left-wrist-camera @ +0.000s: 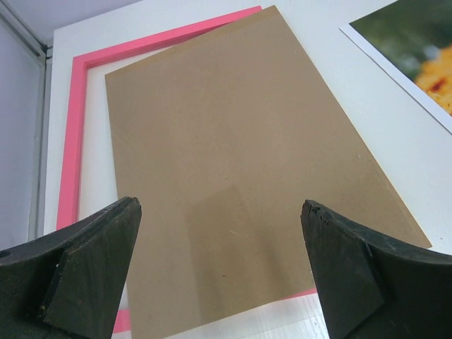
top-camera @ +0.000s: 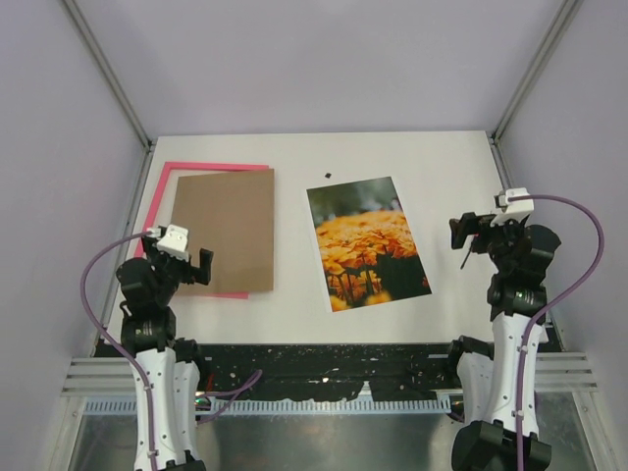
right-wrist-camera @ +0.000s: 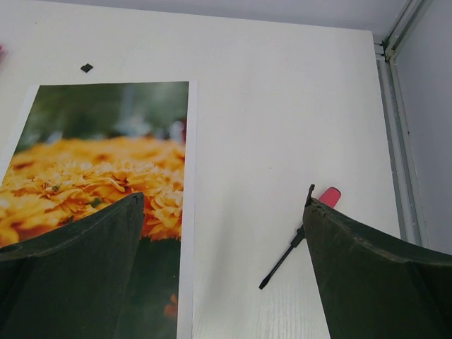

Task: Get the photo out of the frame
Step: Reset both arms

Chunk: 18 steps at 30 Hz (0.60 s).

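Looking done: photo (top-camera: 368, 243) lies flat mid-table (top-camera: 442, 157), well apart from the frame (top-camera: 206, 167) at left under the backing board (top-camera: 224, 231); left gripper (left-wrist-camera: 220, 282) and right gripper (right-wrist-camera: 222, 275) both spread wide, holding nothing.

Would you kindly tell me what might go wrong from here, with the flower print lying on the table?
The flat print of orange-yellow flowers lies loose on the white table by the open right gripper; a low sweep might crease it. The plain brown backing board sits askew over the thin bright-pink frame below the open left gripper; a nudge could slide it. The thin black pink-tipped rod beside the right gripper might snag.
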Available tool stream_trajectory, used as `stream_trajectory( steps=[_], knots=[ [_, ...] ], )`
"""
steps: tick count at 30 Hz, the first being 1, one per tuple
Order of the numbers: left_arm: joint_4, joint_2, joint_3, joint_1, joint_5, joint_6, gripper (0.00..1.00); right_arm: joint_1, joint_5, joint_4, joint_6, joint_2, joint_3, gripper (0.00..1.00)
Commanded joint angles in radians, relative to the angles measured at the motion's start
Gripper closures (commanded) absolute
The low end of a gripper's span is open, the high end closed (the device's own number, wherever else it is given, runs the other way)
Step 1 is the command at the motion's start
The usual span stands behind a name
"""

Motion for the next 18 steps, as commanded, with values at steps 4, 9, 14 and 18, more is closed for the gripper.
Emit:
stream_trajectory(
  steps=[4,9,14,18],
  knots=[
    [0.087,-0.041,-0.034,0.006,0.014,0.007,0.00,-0.003,0.047,0.074,-0.012,-0.047,-0.056,0.02],
    [0.094,-0.050,-0.042,0.006,0.011,0.007,0.00,-0.003,0.047,0.090,0.008,-0.050,-0.062,0.03],
    [0.094,-0.052,-0.045,0.006,0.009,0.005,0.00,-0.004,0.059,0.091,0.002,-0.055,-0.065,0.02],
    [0.094,-0.055,-0.045,0.006,0.011,0.005,0.00,-0.003,0.071,0.102,0.006,-0.067,-0.066,0.02]
  ],
)
